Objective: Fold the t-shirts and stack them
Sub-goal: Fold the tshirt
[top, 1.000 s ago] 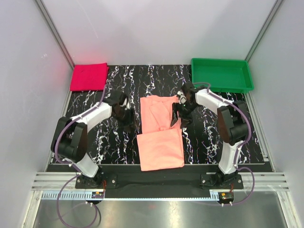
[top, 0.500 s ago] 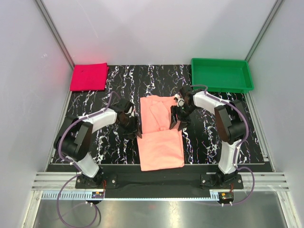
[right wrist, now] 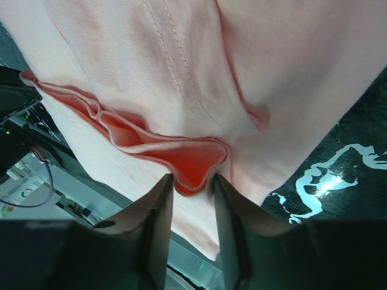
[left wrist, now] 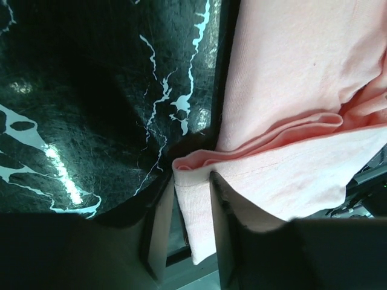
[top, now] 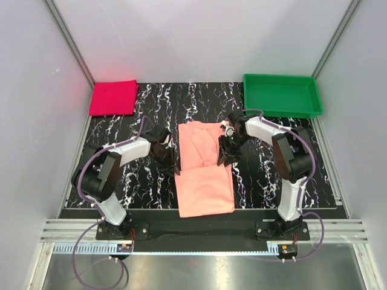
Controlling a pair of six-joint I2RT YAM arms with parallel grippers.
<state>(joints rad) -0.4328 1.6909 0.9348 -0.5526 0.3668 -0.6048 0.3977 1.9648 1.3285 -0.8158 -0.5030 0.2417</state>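
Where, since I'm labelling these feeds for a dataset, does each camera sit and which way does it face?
Top external: fixed above and behind the arm bases, looking down and forward over the table. Both arms show, with the left gripper and right gripper flanking the salmon-peach shirt.
Left wrist: on the left arm, looking down past its own fingers at the shirt's folded left edge, with cloth between them.
Right wrist: on the right arm, looking down past its own fingers at the folded right edge.
Shared: all three see that shirt's fold.
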